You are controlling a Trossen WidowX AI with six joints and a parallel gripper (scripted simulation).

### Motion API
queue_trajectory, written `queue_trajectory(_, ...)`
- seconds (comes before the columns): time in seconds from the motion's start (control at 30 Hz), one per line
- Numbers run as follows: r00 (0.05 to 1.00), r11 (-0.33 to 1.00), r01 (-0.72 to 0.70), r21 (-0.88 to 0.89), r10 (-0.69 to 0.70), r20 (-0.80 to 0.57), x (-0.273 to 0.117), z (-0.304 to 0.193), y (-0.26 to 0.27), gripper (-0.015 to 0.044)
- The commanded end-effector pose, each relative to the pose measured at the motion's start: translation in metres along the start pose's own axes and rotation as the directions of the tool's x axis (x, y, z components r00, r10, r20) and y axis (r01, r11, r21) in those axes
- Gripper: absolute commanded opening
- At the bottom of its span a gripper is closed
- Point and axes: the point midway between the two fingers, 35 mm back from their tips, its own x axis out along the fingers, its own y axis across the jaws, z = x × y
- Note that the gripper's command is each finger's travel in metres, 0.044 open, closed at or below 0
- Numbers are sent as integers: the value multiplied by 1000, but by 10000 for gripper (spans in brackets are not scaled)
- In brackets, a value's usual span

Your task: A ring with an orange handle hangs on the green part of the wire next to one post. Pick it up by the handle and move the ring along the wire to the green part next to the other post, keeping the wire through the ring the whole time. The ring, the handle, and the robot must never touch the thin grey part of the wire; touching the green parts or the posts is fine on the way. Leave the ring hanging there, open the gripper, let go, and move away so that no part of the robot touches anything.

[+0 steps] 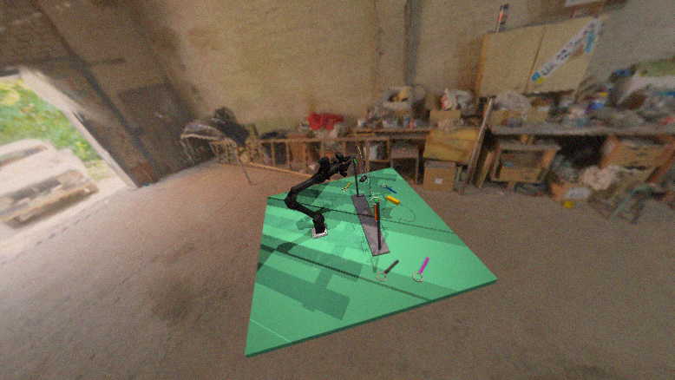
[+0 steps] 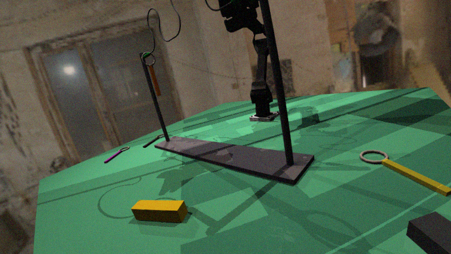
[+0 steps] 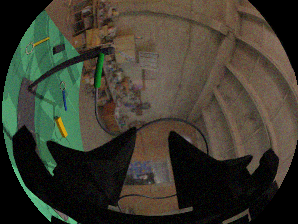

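The orange handle hangs straight down from its ring, which hangs on the green part of the wire beside one post. The other post stands at the base plate's far end, with its green part at the top. The thin grey wire loops between them. My gripper is partly open and empty, high up close to that other post's top, away from the handle. Its distance to the wire is unclear.
A yellow block, a dark block and loose rings with yellow, blue, magenta and black handles lie on the green table around the base plate.
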Motion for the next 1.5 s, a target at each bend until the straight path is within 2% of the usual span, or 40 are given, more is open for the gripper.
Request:
queue_trajectory(0.0,998,995,-39,88,43,-41,13,-31,28,160)
queue_trajectory(0.33,982,947,-58,317,111,-154,18,-120,82,160)
queue_trajectory(0.7,958,841,36,540,124,-257,-15,-219,115,160)
queue_trajectory(1.07,942,683,155,713,115,-315,-77,-291,139,160)
queue_trajectory(1.47,916,415,319,852,97,-389,-176,-339,171,160)
